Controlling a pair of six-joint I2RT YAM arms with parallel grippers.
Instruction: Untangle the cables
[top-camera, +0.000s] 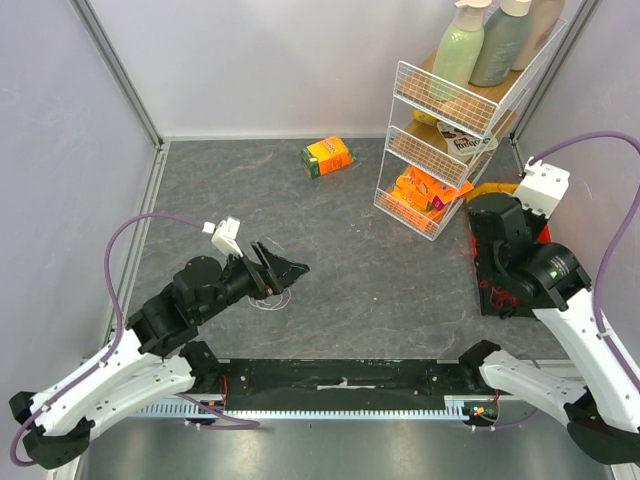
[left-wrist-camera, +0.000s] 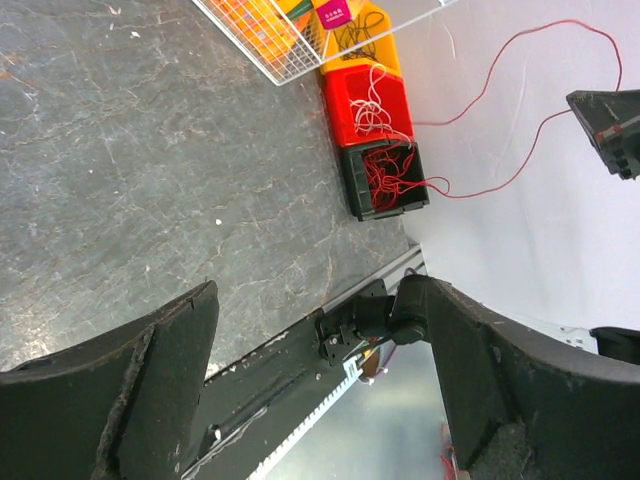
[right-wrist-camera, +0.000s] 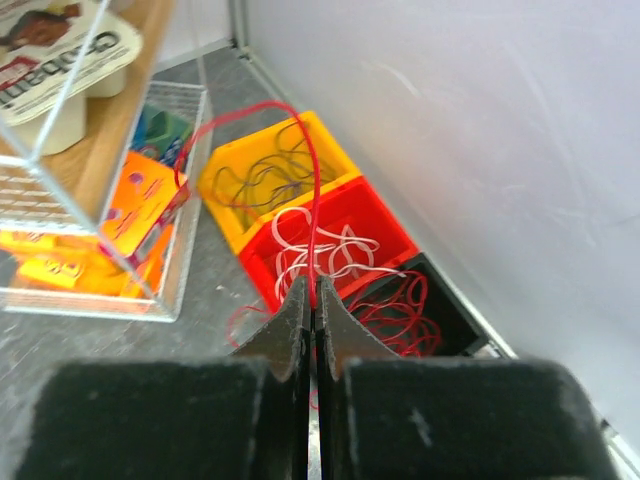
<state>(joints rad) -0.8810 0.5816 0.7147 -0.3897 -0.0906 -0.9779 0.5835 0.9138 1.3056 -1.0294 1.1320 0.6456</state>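
Three bins stand in a row by the right wall. The yellow bin (right-wrist-camera: 262, 165) holds dark cables, the red bin (right-wrist-camera: 335, 235) white cables (right-wrist-camera: 318, 248), and the black bin (right-wrist-camera: 415, 305) a red tangle (right-wrist-camera: 400, 315). My right gripper (right-wrist-camera: 311, 292) is shut on a red cable (right-wrist-camera: 312, 190) that rises from its tips and arcs over toward the rack. The left wrist view shows that red strand (left-wrist-camera: 505, 60) stretched from the black bin (left-wrist-camera: 385, 180) up to the right gripper (left-wrist-camera: 582, 104). Out on the table, my left gripper (top-camera: 280, 270) stands open with nothing between its fingers (left-wrist-camera: 165, 375).
A white wire rack (top-camera: 440, 165) with orange snack packets stands at the back right, bottles (top-camera: 478, 45) on its top shelf. An orange packet (top-camera: 328, 156) lies at the back centre. A thin pale loop (top-camera: 270, 298) lies under the left gripper. A black rail (top-camera: 340, 378) runs along the front edge.
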